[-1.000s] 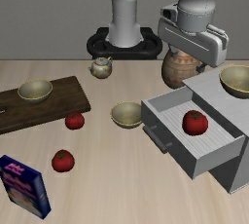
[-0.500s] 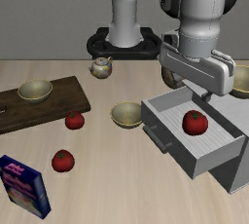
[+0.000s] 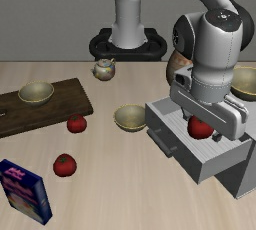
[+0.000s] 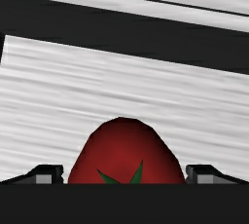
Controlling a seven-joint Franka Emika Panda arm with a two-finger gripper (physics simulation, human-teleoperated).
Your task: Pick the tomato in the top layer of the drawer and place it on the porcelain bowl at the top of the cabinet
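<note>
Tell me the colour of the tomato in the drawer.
The tomato is red; it shows best in the wrist view.

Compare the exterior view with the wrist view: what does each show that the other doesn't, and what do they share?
Exterior view: the arm, the bowl atop the cabinet, the board, two table tomatoes, the box. Wrist view: the green calyx and the open tool straddling the fruit. Both: the drawer tomato lying in the open drawer.
</note>
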